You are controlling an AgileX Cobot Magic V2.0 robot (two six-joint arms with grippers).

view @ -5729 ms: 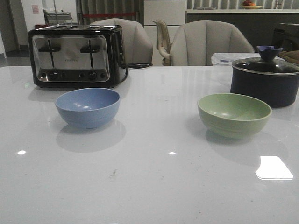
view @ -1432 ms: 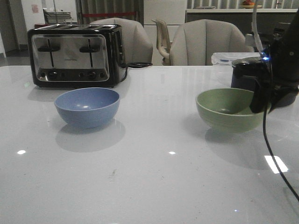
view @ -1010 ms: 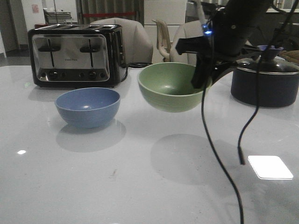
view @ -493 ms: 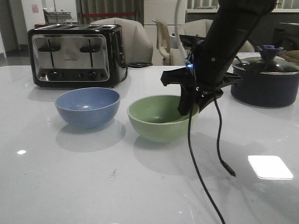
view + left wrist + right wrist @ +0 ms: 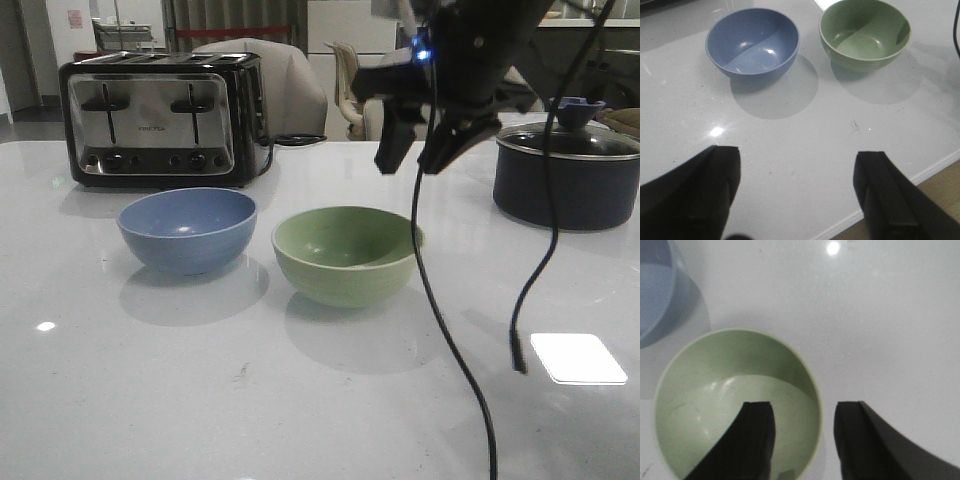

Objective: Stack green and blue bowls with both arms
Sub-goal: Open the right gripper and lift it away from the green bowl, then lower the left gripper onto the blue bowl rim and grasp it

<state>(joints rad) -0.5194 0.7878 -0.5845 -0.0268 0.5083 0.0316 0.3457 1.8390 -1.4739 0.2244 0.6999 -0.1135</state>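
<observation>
Pale green bowl (image 5: 347, 254) upright beside blue bowl (image 5: 187, 229) (apart), right gripper (image 5: 411, 158) raised, spread, empty, left gripper (image 5: 797, 192) spread, tips in view.

White table (image 5: 300, 400); blue bowl (image 5: 187, 229); green bowl (image 5: 346, 254); toaster (image 5: 160, 118); pot (image 5: 566, 175)

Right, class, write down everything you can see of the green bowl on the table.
The green bowl is round, pale sage green and matte, with faint ridges outside and an empty, slightly glossy inside. It stands upright on the white table, just right of the blue bowl, with a narrow gap between them. Nothing grips it: the right gripper hangs open above its far-right rim, clear of it.
</observation>
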